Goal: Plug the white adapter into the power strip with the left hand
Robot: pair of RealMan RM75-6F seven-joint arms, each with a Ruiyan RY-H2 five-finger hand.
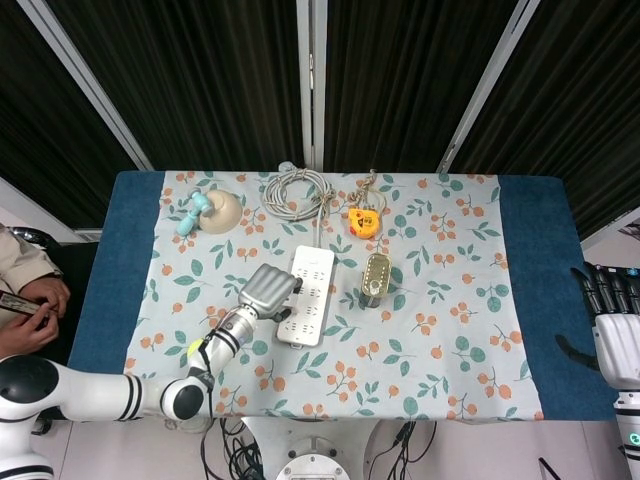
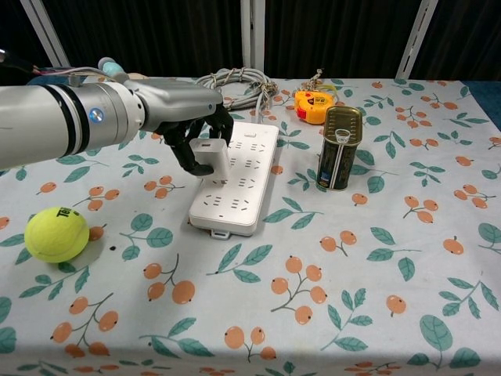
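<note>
The white power strip (image 2: 235, 188) (image 1: 309, 308) lies lengthwise mid-table, its grey cord coiled behind it. My left hand (image 2: 188, 125) (image 1: 265, 289) grips the white adapter (image 2: 211, 157) from above, fingers curled round it. The adapter stands on the strip's left side, in contact with the socket face; its prongs are hidden. In the head view the hand covers the adapter. My right hand (image 1: 612, 335) hangs off the table's right edge, fingers spread and holding nothing.
A tennis ball (image 2: 55, 233) sits at the front left. An upright tin can (image 2: 340, 148) stands right of the strip, a yellow tape measure (image 2: 313, 106) behind it. The cord coil (image 1: 297, 192) and a small fan (image 1: 210, 211) lie at the back. A person's hands (image 1: 35, 310) show at the left edge.
</note>
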